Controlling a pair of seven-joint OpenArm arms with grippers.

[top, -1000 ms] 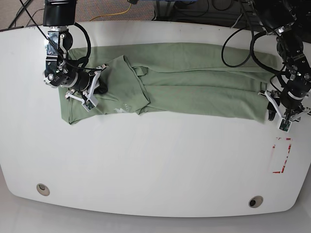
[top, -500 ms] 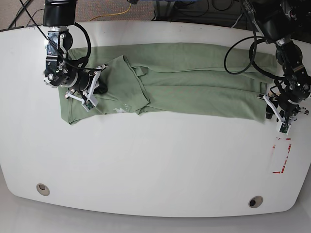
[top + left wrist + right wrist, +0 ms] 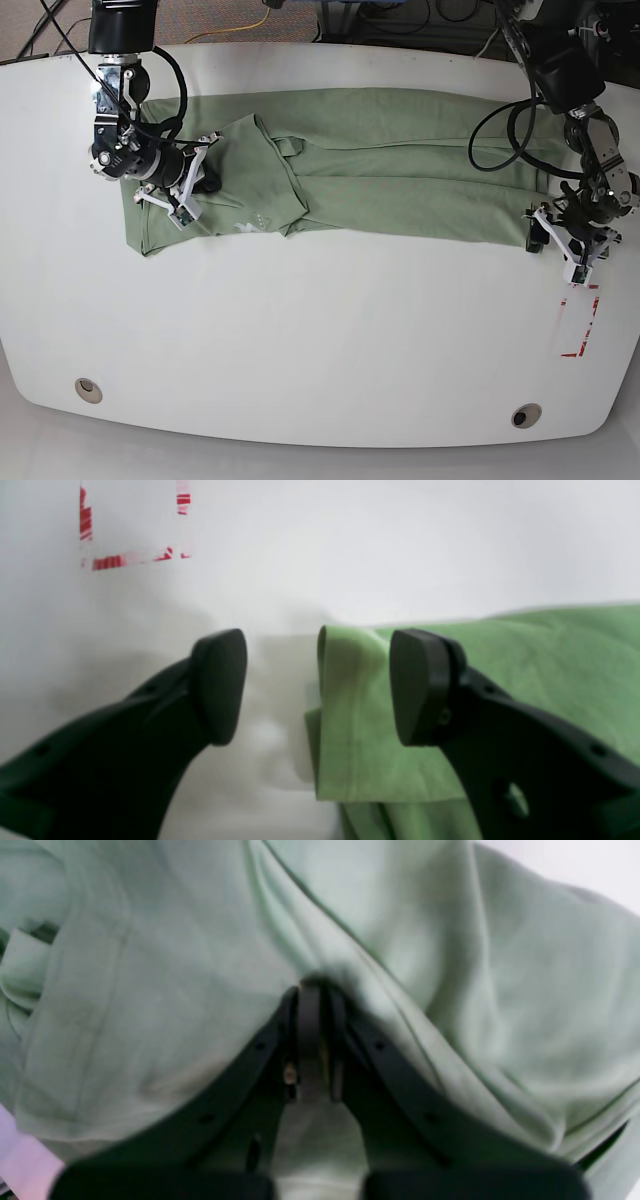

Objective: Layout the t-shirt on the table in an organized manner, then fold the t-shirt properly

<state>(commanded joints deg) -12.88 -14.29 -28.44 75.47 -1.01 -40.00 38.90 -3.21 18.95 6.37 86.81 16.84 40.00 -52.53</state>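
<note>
Two tools work the t-shirt: right tool pinches cloth, left tool spread wide straddling its corner.

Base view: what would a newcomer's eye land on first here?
The pale green t-shirt stretched in a long band across the far half of the white table. Next, the right gripper shut on cloth at its one end, while the left gripper stands open around the corner at the other end.

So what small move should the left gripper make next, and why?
Probably close. The left gripper is open, and the shirt corner's folded edge sits between its fingertips, one pad already over the cloth, the other over bare table. The right gripper is already shut on the shirt's other end.
</note>
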